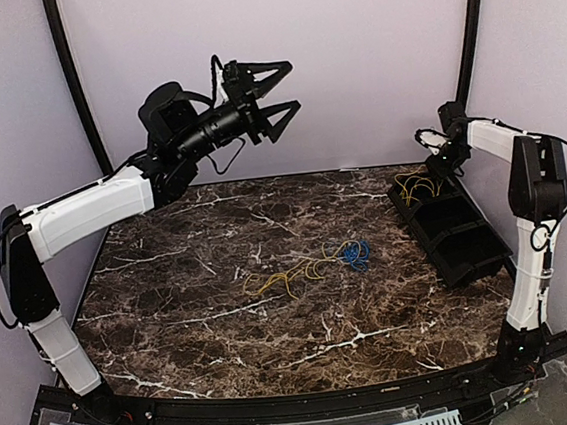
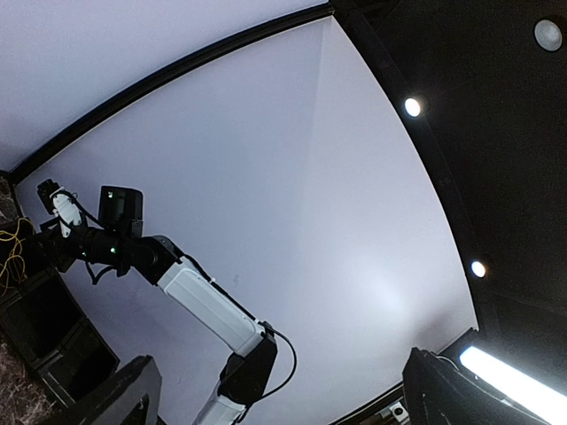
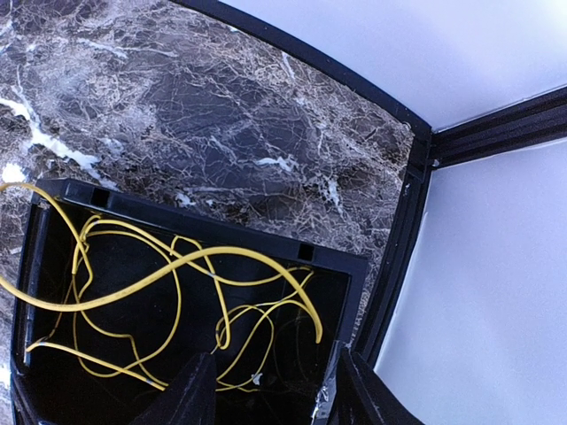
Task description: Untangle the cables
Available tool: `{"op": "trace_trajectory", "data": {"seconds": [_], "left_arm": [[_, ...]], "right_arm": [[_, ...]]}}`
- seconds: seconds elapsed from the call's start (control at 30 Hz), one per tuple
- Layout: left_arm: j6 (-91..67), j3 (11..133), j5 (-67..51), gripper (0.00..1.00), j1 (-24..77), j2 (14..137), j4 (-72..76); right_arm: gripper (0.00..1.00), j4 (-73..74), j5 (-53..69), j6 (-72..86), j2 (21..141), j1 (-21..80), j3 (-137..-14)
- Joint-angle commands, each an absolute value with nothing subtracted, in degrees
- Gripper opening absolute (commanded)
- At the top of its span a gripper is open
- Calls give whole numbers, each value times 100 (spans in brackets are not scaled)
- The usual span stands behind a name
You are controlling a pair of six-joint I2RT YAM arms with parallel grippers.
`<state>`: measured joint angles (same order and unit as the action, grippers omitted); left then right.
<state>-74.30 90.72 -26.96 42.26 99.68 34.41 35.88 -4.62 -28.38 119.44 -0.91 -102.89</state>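
A loose yellow cable [image 1: 282, 276] sprawls in thin open loops near the middle of the tabletop [image 1: 174, 323]. It runs right into a tight little blue cable [image 1: 354, 254] bundle that touches it. Only the top view shows this pair.

More yellow cables [image 3: 177, 266] lie in the far compartment of a black tray [image 1: 465, 247] at the right side. The top view gives them as a small tangle. The right wrist view shows them closely: glossy, thin strands curving over one another inside the tray's matte, straight-walled box, one strand crossing its left rim.

The right fingers [image 3: 190, 395] hang just above that compartment, moderately parted and clamping nothing, with a wire end lying below the gap. The left fingers [image 1: 279, 112] are high above the far middle of the tabletop, spread wide and empty. Their own view shows mostly pale wall, dark ceiling lights and the right arm [image 2: 208, 305] across the way.

The tabletop is polished dark brown marble with white veins.
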Motion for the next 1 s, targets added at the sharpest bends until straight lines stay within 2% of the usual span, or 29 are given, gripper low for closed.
{"op": "trace_trajectory", "data": {"seconds": [0.0, 0.43, 0.53, 0.63, 0.67, 0.77, 0.83, 0.97], "left_arm": [[-7782, 9170, -3113, 99, 4228, 10014, 4102], [-7706, 9148, -3134, 99, 4236, 10091, 4186], [-6966, 8930, -3125, 99, 4284, 10123, 4202], [-5147, 8168, -3147, 99, 4191, 10003, 4157], [-4713, 8056, -2997, 99, 4183, 9899, 3836], [-2668, 7914, -1632, 99, 4224, 9765, 1773], [-1874, 7902, -777, 99, 4242, 9740, 882], [-1327, 7761, 600, 99, 4243, 9592, -188]], "right_arm": [[48, 3385, -371, -2778, 11883, -105, -10309], [48, 3368, -264, -2748, 11797, -105, -10161], [48, 3384, -161, -2716, 11685, -105, -10149], [48, 3188, -27, -2774, 11508, -110, -9953], [48, 3119, -26, -2786, 11459, -114, -9871], [47, 3037, 322, -2747, 11396, -167, -9791], [46, 3070, 552, -2643, 11487, -236, -9898], [42, 3221, 901, -2525, 11791, -312, -10218]]}}
